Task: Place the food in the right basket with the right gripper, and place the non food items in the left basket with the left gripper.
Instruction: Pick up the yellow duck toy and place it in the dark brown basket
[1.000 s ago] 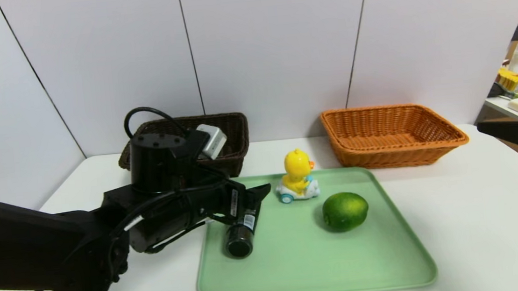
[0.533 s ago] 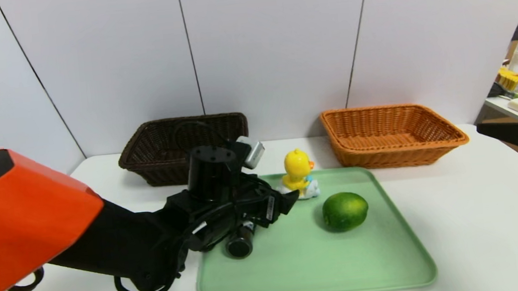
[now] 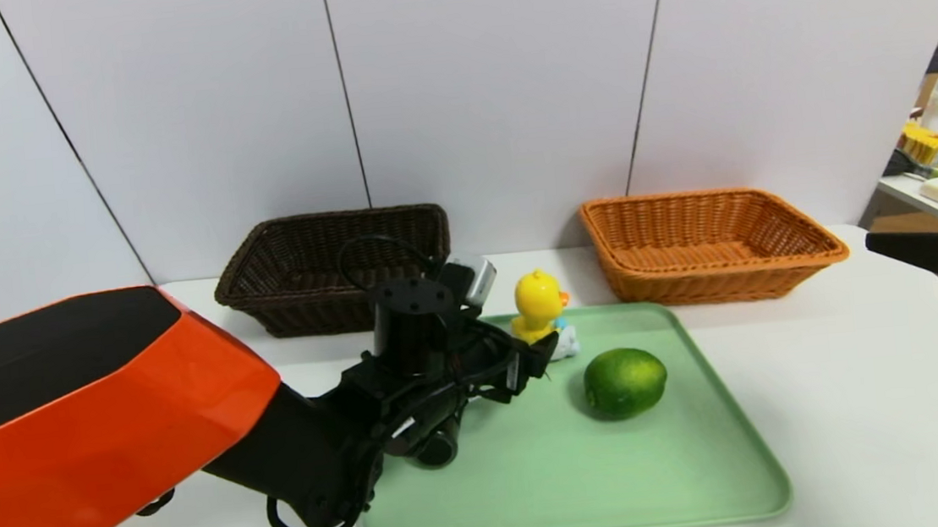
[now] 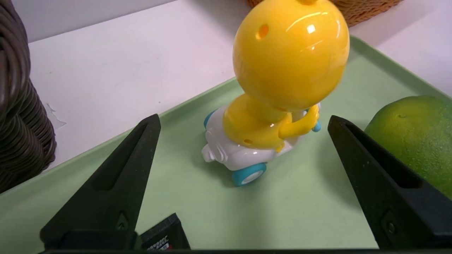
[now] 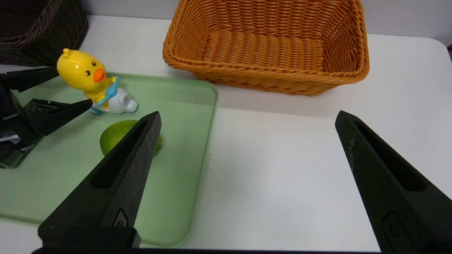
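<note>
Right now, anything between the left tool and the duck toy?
Nothing visible. The left tool is open, its fingers flanking the duck toy without touching. The lime lies just outside one finger; the black tube lies under the arm.

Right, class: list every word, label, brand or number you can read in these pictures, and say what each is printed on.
None can be read.
Black squeeze tube: a scrap of white label print shows, too small and cut off to read.
Left gripper: a pale sticker on its body, print too blurred to read.
Duck toy, lime, both baskets: no text visible.
</note>
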Available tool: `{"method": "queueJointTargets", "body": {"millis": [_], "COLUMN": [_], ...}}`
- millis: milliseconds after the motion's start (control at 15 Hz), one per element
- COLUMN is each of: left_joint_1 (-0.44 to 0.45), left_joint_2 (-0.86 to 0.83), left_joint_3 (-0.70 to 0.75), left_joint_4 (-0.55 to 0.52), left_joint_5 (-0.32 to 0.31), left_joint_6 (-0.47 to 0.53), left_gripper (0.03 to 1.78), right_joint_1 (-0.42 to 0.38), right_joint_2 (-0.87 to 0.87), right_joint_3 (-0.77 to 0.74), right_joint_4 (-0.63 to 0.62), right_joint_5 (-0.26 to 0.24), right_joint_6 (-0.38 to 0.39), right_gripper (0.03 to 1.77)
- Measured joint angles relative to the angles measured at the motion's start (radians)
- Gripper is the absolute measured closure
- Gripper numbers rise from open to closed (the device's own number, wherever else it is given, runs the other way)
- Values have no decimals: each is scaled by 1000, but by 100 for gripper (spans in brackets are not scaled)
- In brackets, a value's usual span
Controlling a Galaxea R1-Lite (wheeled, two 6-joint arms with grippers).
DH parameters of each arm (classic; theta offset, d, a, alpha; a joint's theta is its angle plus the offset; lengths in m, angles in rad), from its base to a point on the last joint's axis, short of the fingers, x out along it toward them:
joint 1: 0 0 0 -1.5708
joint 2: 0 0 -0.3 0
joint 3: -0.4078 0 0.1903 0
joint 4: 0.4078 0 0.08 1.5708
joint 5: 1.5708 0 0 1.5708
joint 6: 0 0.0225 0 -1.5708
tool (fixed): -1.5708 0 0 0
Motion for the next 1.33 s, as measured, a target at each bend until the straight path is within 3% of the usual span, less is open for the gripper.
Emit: {"method": "queueJointTargets", "body": {"millis": [1333], "left_joint_1": [-52], "left_joint_2": [83], "left_joint_3": [-91], "left_joint_4": [-58], "left_joint_5": [39], "left_joint_6": [-3], "left_gripper": [12], "right_joint_1": [3], "right_joint_2": [-40], "right_joint_3": [31], "right_joint_4": [10], "right_joint_5": [3], "right_joint_6": [0], "right_gripper": [10]}}
